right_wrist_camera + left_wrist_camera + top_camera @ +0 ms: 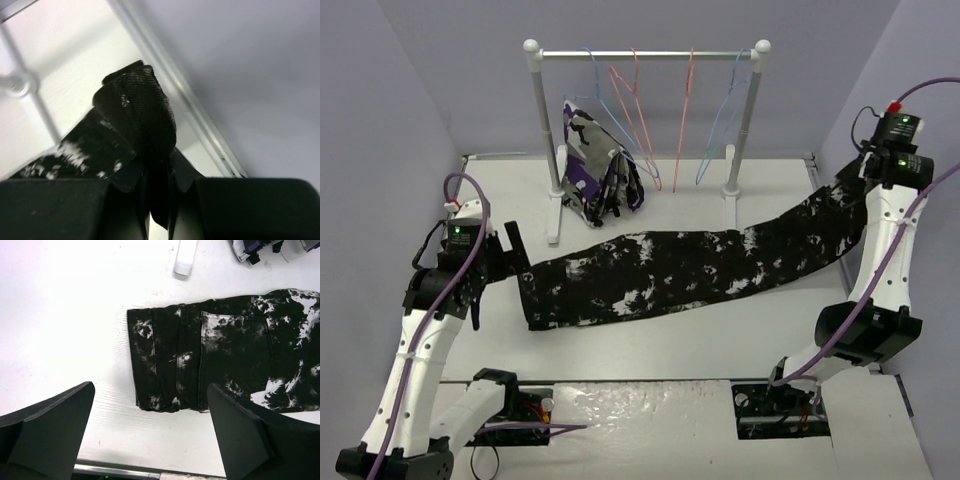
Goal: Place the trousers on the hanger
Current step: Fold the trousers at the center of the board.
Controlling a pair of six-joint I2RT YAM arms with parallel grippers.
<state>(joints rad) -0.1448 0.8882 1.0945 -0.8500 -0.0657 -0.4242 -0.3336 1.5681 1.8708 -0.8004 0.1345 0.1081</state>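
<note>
Pinches a bunched end of the trousers (700, 265) in the right gripper (159, 192) — jaws closed hard on the black, white-splotched cloth, up off the table (650, 345) near its far right corner. Drapes the rest down from there and flat across the table toward the left, with waistband and back pocket lying just ahead of the left gripper (515, 252). Holds nothing on that side: jaws spread wide, hovering over bare table beside the waistband edge. Shows the hanger (723, 118) on the rail of the rack (645, 53) at the back, light blue, right of the pink-red hangers (688, 100) and well apart from both grippers. Looks barely begun as a task, with no cloth near the wire yet. Risks losing the leg end on any sharp pull, given only a narrow fold between the pads. Risks dragging the long cloth into the rack's foot or into the purple, white and black garment (595, 170) on a sweep toward the back — enough, perhaps, to tip the light rack or knock hangers off the rail. Risks catching a single layer at the waistband, letting the trousers twist and sag in the air. Could also hook a pink-red hanger by mistake, given wires crowded close together. Cannot tell whether pinching one leg or both.
</note>
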